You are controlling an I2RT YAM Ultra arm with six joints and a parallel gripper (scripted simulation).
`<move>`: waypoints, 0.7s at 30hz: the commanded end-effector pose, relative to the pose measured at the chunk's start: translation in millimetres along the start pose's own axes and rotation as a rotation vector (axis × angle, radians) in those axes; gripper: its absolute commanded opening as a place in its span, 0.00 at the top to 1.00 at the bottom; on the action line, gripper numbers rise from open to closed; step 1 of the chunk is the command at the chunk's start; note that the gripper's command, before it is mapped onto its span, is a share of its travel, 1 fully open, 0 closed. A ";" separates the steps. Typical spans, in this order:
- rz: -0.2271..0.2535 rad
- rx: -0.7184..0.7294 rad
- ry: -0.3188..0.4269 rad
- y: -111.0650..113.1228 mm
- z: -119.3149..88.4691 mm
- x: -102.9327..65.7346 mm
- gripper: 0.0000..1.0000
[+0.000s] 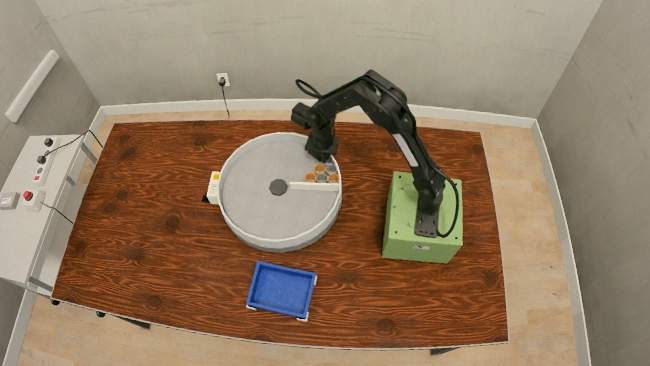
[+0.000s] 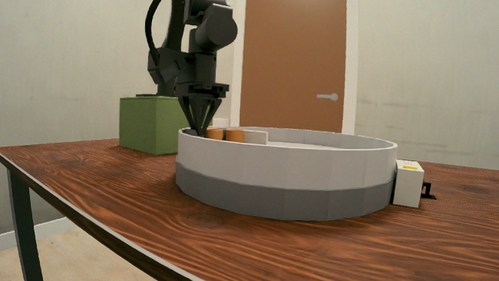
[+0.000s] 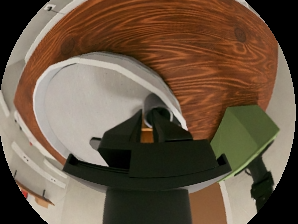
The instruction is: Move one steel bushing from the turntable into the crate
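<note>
1. The gripper (image 1: 323, 158) (image 2: 199, 133) (image 3: 147, 113) is pointing down inside the right rim of the turntable (image 1: 255, 215) (image 2: 284, 165) (image 3: 85, 87), upper centre of the top frame. Its fingers are standing close together with a narrow gap, holding nothing.

2. A steel bushing (image 3: 151, 103) is standing upright at the fingertips, near the middle of the wrist frame; its lower part is hiding behind them (whether a finger is touching its wall, I cannot tell).

3. Grey bushings (image 1: 322, 178) and orange bushings (image 1: 310, 177) (image 2: 234, 135) are crowding together in the wedge between the curved wall and the pale divider (image 1: 314, 186) (image 2: 256, 137). Little side room is showing there.

4. Left of the cluster, the turntable floor is lying open around the dark hub (image 1: 278, 187), up to the far left wall.

5. The blue crate (image 1: 295, 270) is sitting level at lower centre of the top frame, its inside showing no bushing. White corner guides (image 1: 303, 317) are hugging its visible corners.

6. Bare wood is running between the turntable's lower edge and the crate. The green block (image 1: 422, 251) (image 2: 138, 127) (image 3: 245, 130) is standing well apart, at right of the top frame.
</note>
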State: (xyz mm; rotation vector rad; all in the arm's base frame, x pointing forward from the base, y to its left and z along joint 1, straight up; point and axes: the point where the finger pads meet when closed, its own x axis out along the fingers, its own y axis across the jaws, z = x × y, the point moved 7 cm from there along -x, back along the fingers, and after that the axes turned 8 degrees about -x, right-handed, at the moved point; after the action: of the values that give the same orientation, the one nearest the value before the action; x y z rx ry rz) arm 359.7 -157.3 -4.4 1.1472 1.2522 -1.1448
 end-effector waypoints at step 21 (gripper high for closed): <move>0.033 -0.001 -0.025 7.7 2.6 -6.9 0.85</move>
State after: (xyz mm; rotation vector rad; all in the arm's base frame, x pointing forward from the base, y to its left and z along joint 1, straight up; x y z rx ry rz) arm 359.9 -157.4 -8.0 1.1474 1.2506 -1.1441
